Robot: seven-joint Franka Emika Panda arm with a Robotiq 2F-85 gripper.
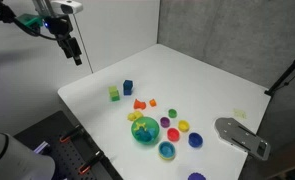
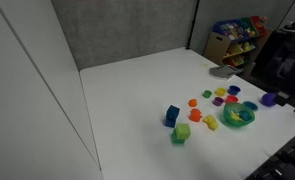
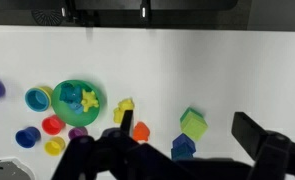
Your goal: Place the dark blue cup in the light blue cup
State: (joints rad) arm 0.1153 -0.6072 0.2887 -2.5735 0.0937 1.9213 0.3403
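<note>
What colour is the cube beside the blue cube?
The cube is lime green; the wrist view shows it best.

In the wrist view, the light blue cup [image 3: 38, 98] is set just beside the bowl [image 3: 65, 113], at its 9 o'clock. The dark blue cup [image 3: 28, 136] is placed at the light blue cup's 6 o'clock, apart from it. Small pieces [image 3: 87, 100] are held in the bowl. A cube [image 3: 194, 124] is found on the bench [image 3: 237, 70] at the bowl's 3 o'clock, well apart, with a second cube [image 3: 183, 148] at its 7 o'clock.
</note>
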